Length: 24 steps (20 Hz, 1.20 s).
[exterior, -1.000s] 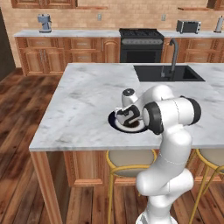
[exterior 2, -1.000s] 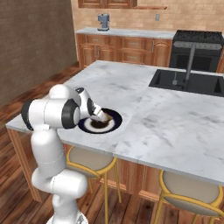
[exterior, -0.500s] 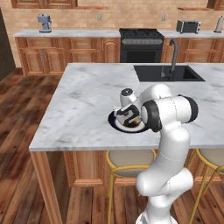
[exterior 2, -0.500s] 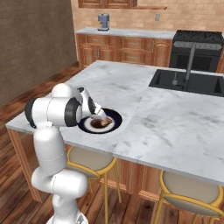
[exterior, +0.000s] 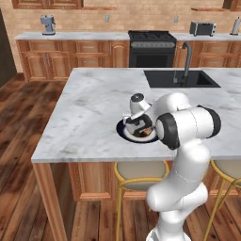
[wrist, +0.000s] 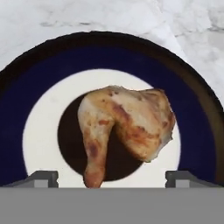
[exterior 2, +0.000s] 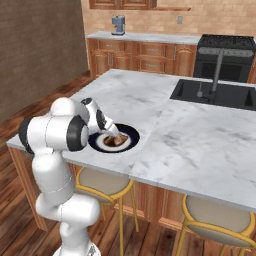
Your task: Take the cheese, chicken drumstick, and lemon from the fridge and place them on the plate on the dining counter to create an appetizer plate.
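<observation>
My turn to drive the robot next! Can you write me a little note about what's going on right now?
Gripper: open, holding nothing, just above the plate.
Chicken drumstick: lying on the dark centre of the plate, free of the fingertips.
Plate: on the dining counter, near the edge on the stool side.
Done: drumstick delivered.
Cheese and lemon: not on the plate in the hand view, so they look to be left to fetch from the fridge.
Next, probably: lift the hand straight up before driving off.
</observation>
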Available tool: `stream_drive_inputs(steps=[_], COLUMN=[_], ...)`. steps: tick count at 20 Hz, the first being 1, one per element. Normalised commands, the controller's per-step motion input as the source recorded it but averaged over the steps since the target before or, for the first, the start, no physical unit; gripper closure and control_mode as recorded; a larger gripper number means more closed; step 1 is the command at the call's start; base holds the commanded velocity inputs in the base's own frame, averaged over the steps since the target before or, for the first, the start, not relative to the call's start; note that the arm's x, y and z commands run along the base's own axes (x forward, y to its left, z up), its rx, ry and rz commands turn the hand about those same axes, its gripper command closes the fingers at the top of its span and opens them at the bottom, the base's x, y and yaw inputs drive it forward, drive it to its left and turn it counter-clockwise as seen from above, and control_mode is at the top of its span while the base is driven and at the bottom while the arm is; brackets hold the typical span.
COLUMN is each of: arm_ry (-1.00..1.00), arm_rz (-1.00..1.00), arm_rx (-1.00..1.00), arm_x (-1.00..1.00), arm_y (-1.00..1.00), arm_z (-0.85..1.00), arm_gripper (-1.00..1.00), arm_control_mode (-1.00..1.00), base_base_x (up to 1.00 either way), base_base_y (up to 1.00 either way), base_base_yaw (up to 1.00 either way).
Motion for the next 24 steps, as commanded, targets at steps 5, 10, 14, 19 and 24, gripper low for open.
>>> stream_drive_inputs(steps=[5, 10, 14, 19, 24], arm_ry=[-0.19, -0.01, 0.12, 0.26, 0.14], arm_rz=[0.00, 0.00, 0.00, 0.00, 0.00], arm_rx=[0.04, 0.08, 0.05, 0.01, -0.03], arm_x=[-1.00, -1.00, -1.00, -0.89, -0.49], arm_y=[-0.03, -0.25, -0.32, -0.03, 0.00], arm_z=[1.00, 1.00, 0.99, 0.64, 0.01], arm_gripper=[-1.00, -1.00, -1.00, -1.00, -1.00], arm_control_mode=[-1.00, -1.00, -1.00, -1.00, 1.00], base_base_x=[0.00, 0.00, 0.00, 0.00, -0.14], base_base_y=[0.00, 0.00, 0.00, 0.00, 0.00], base_base_yaw=[0.00, 0.00, 0.00, 0.00, 0.00])
